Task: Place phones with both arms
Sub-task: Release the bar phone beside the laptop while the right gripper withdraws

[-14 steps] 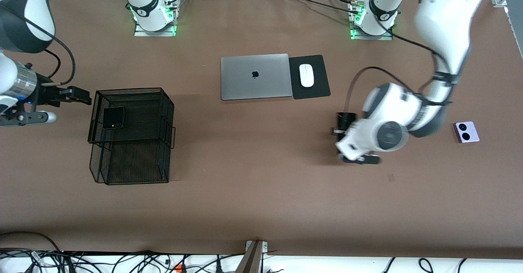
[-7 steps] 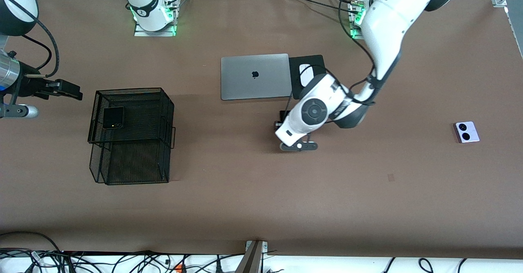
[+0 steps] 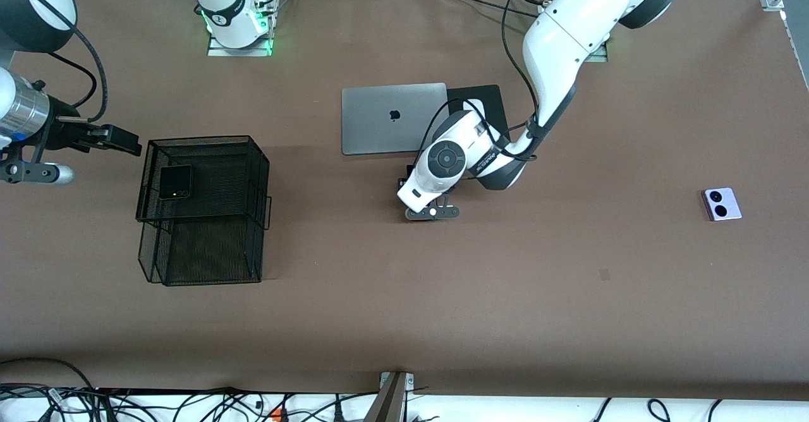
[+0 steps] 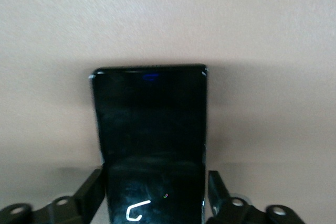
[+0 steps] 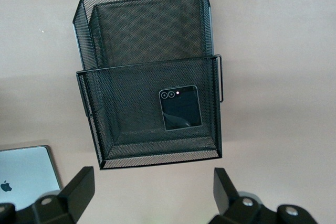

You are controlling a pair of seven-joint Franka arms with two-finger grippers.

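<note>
While letting go of the slim black phone point(image 4: 149, 135), left gripper point(image 3: 404, 185) now at frame centre, shifted from mid-right. Right gripper point(image 3: 120, 141), fingers apart, upper left beside mesh basket point(image 3: 243, 156) holding folded phone point(image 3: 175, 182). Lavender phone point(image 3: 721, 204) unmoved, right edge.

Three phones: a black folded one point(image 3: 174, 182) in the basket at centre left of the front view, a long black slab point(image 4: 150, 140) filling the middle of the left wrist view, and a lavender one point(image 3: 722, 204) at centre right. Two arms, each with one end effector: left point(image 3: 404, 189), right point(image 3: 129, 146). One mesh basket point(image 3: 202, 210) with two tiers. One laptop point(image 3: 385, 119), one mouse pad point(image 3: 490, 96), one desk point(image 3: 442, 295).
</note>
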